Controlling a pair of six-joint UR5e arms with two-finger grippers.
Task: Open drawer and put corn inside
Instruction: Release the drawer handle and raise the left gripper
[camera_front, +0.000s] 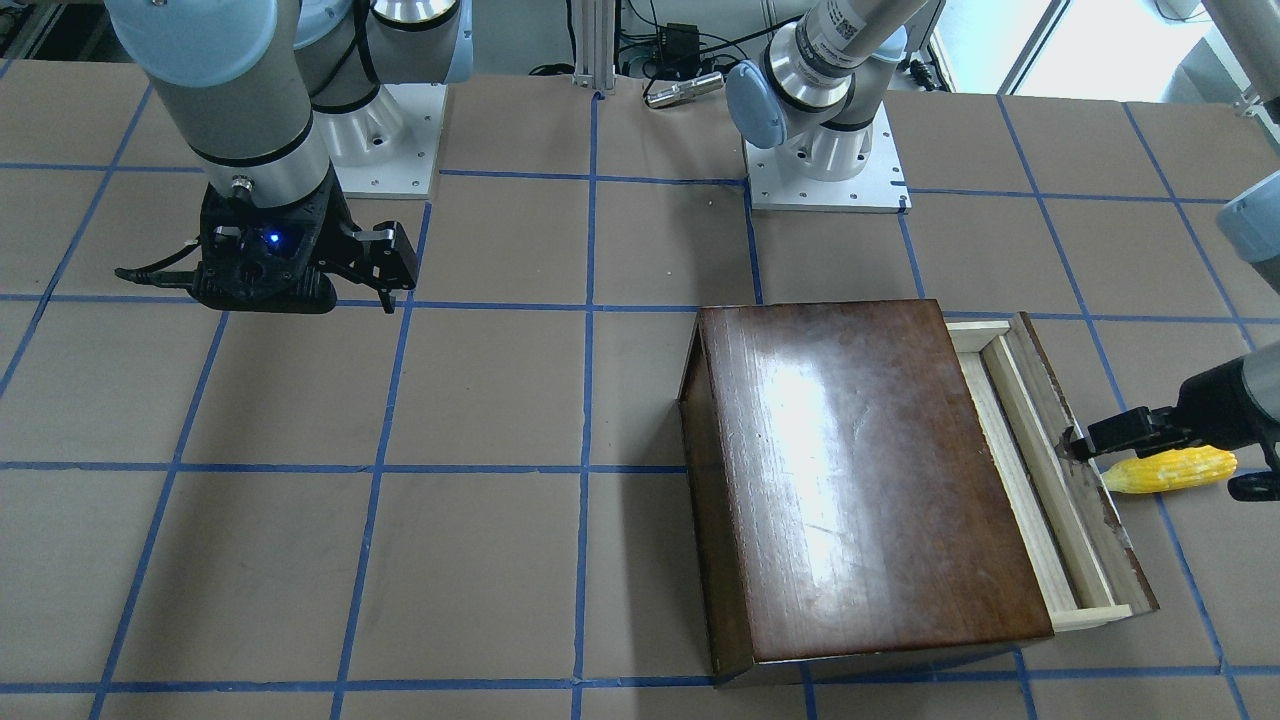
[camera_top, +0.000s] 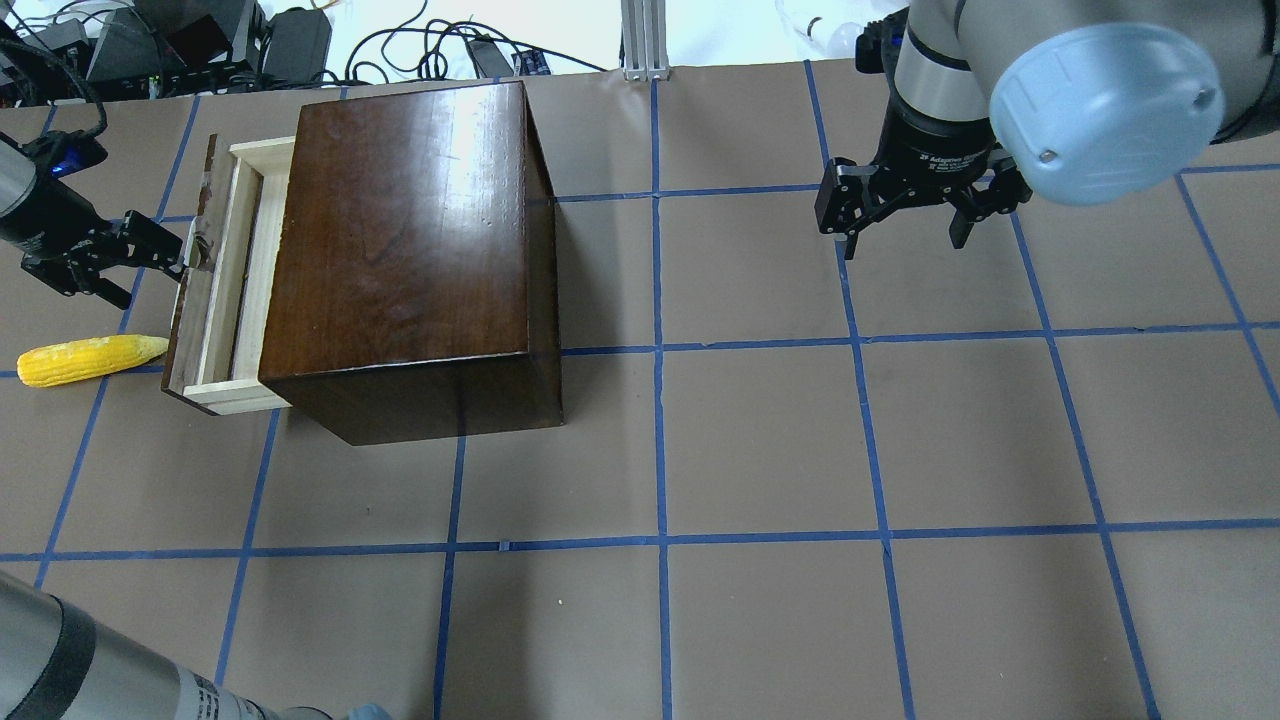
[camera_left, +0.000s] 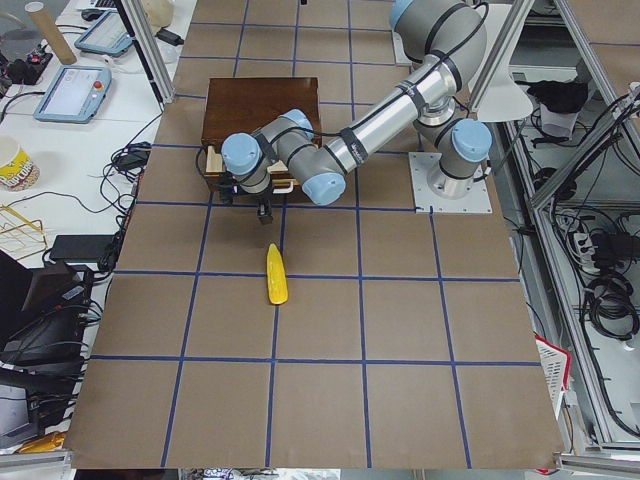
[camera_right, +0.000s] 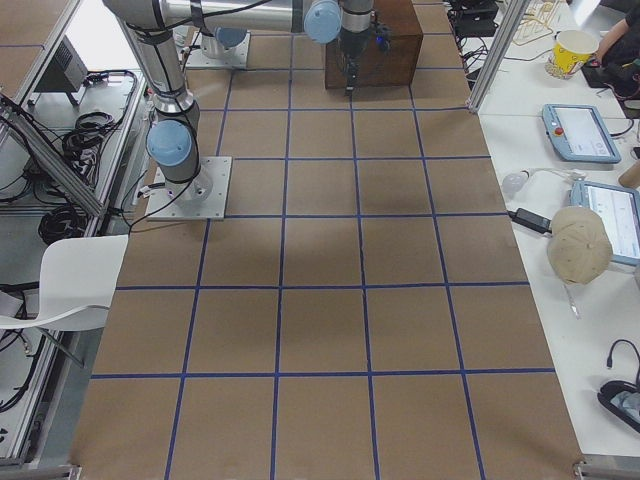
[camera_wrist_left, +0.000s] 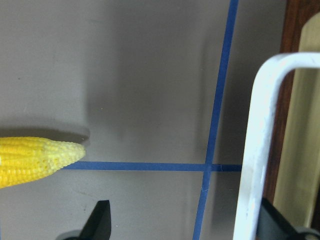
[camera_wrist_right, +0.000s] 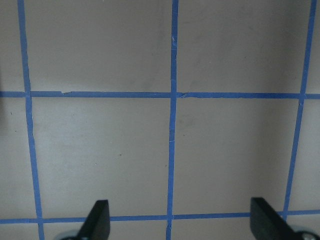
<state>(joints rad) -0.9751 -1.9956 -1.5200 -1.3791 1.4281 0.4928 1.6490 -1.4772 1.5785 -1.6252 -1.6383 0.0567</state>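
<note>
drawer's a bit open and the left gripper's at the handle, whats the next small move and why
Probably pull the left gripper a little farther from the box: one finger sits inside the white handle, the drawer shows only a narrow strip of pale interior, and the corn lies outside on the table.

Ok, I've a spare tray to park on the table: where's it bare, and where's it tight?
Bare: the table between the box and the right gripper, and the whole stretch on the box's robot side. Tight: beyond the part-open drawer, where the left gripper and the corn sit.
</note>
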